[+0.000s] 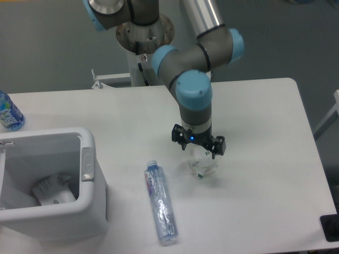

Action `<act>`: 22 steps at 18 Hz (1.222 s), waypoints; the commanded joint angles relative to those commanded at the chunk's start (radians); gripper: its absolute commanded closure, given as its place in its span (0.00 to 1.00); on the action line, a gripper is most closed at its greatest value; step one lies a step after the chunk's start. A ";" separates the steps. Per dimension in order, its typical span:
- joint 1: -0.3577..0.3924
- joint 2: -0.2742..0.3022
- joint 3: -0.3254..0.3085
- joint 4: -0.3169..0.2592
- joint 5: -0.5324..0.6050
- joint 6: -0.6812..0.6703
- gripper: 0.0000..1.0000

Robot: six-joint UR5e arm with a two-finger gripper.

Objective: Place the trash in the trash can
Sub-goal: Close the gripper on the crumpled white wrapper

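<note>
A crumpled white wad with green print (203,163) sits on the white table (265,127) right of centre. My gripper (202,154) points straight down onto it, with its fingers spread wide above the wad and the fingertips in view. A slim crushed clear plastic bottle with a bluish label (160,203) lies flat on the table, left of the gripper and near the front edge. The white trash can (87,211) stands at the front left, and a crumpled white paper (53,191) lies inside it.
An upright blue-labelled water bottle (8,111) stands at the far left edge behind the can. The arm's base and a metal bracket (100,80) are at the back edge of the table. A dark object (331,227) sits at the front right corner.
</note>
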 joint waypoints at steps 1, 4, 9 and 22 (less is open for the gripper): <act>0.002 -0.005 0.000 0.002 0.000 0.002 0.00; 0.012 -0.023 0.006 0.011 0.000 0.003 0.00; 0.026 -0.048 0.014 0.023 0.043 0.034 0.00; 0.025 -0.068 0.006 0.054 0.074 0.034 0.63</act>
